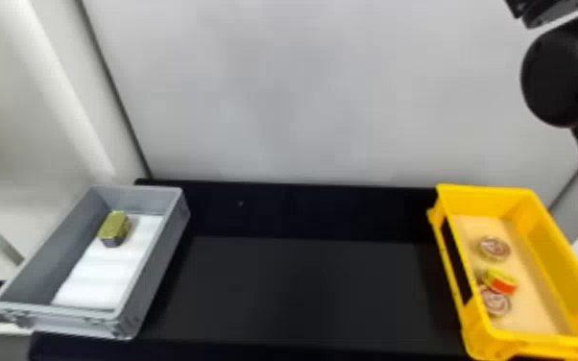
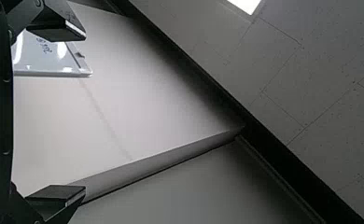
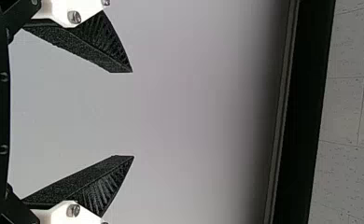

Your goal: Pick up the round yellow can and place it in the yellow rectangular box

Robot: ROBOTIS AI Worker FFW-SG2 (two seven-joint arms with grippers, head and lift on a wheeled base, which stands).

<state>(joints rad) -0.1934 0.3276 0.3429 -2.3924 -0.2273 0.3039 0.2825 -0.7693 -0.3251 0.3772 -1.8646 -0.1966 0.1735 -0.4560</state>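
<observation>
Against a pale wall, the black table (image 1: 312, 293) bears a grey bin (image 1: 151, 271) with a blocky tin (image 1: 114, 228). The round cans (image 1: 495, 248) are in the yellow box (image 1: 549, 240); I cannot tell which is meant. They lie below the raised right arm (image 1: 560, 79), seemingly the nearer one. Two present flat lids upward, their short axes probably upright. Right fingers (image 3: 133, 114) stand wide, empty; left fingers (image 2: 85, 113) too.

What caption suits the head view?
Gray bin with one small block at left; yellow box with three items at right; right arm raised.
</observation>
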